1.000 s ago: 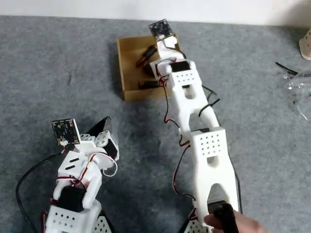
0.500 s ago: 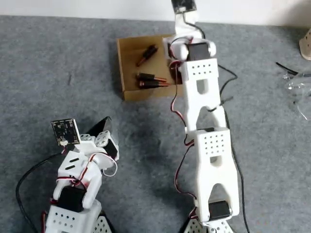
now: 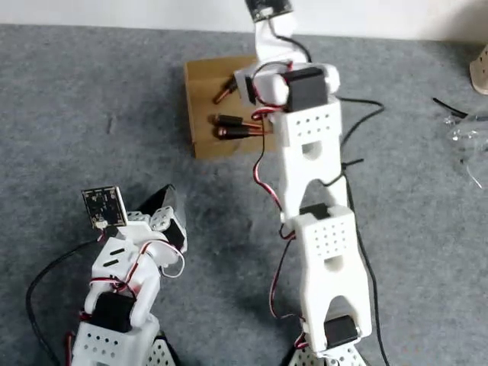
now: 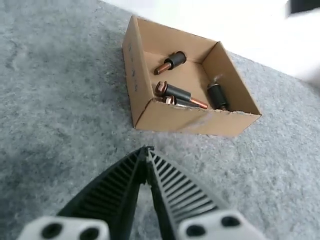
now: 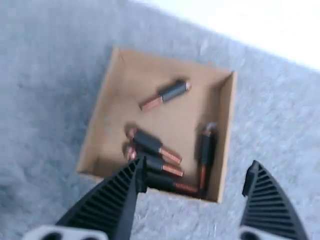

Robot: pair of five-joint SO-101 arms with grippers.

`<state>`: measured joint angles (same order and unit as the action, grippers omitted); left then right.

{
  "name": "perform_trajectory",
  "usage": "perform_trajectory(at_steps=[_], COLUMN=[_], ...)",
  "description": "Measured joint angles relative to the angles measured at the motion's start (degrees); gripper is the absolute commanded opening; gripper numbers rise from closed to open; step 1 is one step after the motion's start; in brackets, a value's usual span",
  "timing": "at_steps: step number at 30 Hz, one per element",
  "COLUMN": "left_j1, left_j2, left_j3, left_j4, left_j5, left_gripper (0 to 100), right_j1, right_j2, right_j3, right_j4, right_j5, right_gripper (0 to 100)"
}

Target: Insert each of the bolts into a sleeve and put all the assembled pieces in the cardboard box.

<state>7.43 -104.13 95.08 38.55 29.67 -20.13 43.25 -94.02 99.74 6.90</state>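
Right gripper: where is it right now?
The right gripper hangs open above the cardboard box at the far side of the table, near the box's robot-side wall, with the assembled pieces lying below.

The right arm [image 3: 309, 137] hung over the cardboard box's [image 3: 200, 91] right side, blocking it from above; left side stayed open. Grey mat [image 3: 91, 114] gave the left gripper [image 4: 147, 150] a free path to it.
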Motion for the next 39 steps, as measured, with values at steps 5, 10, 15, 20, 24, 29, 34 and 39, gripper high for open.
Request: perform_trajectory(at_steps=[5, 10, 15, 20, 24, 29, 34, 39], left_j1=[0.09, 0.0, 0.0, 0.0, 0.0, 0.0, 0.09, 0.0], left_j2=[0.0, 0.0, 0.0, 0.0, 0.0, 0.0, 0.0, 0.0], left_j3=[0.0, 0.0, 0.0, 0.0, 0.0, 0.0, 0.0, 0.0], left_j4=[0.0, 0.0, 0.0, 0.0, 0.0, 0.0, 0.0, 0.0], left_j5=[0.0, 0.0, 0.0, 0.0, 0.0, 0.0, 0.0, 0.0], left_gripper=[1, 1, 1, 1, 1, 1, 1, 1], right_j1=[-0.18, -0.26, -0.35, -0.26, -0.53, -0.53, -0.53, -0.88], right_j2=[-9.58, -18.02, -24.62, -32.0, -41.93, -55.03, -68.66, -80.7], right_j3=[-0.09, -0.7, -0.7, 1.05, 14.95, 34.99, 52.84, 71.91], right_j4=[0.0, 0.09, 0.18, 0.18, 0.18, 0.18, 0.18, -0.88], right_j5=[0.0, 0.0, 0.0, 0.0, 0.0, 0.0, 0.0, 0.0], right_gripper=[28.5, 28.5, 28.5, 28.5, 28.5, 28.5, 28.5, 28.5])
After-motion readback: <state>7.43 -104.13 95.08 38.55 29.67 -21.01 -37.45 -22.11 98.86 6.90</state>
